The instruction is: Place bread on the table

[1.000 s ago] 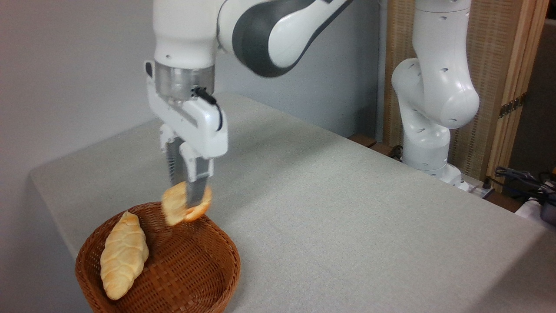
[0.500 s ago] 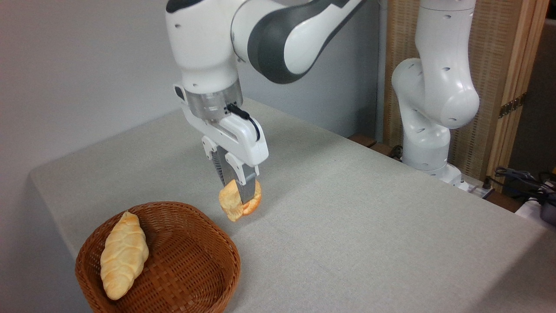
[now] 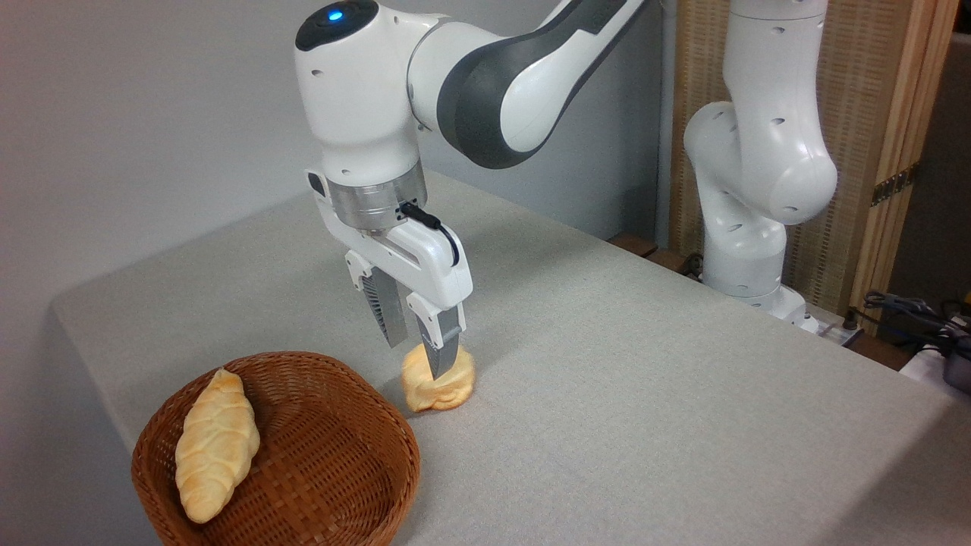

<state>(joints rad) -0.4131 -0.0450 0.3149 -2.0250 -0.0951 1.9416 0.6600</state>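
The round golden bread [image 3: 449, 391] rests flat on the grey-beige cloth table [image 3: 622, 356], just right of the wicker basket. My gripper [image 3: 419, 358] stands straight above it, open, its fingers spread apart. The nearer fingertip [image 3: 443, 356] hangs in front of the bun's top; the other finger is off to the left, behind the bun. I cannot tell whether the near fingertip still touches the bread.
A brown wicker basket [image 3: 406, 447] stands at the table's front left corner with a long pointed loaf [image 3: 216, 444] inside. The arm's white base [image 3: 747, 189] rises at the back right, with cables [image 3: 918, 311] beside it. A grey wall runs behind.
The gripper carried the bread rightward out over the basket rim, lowered it onto the cloth, and spread its fingers, letting the bread go.
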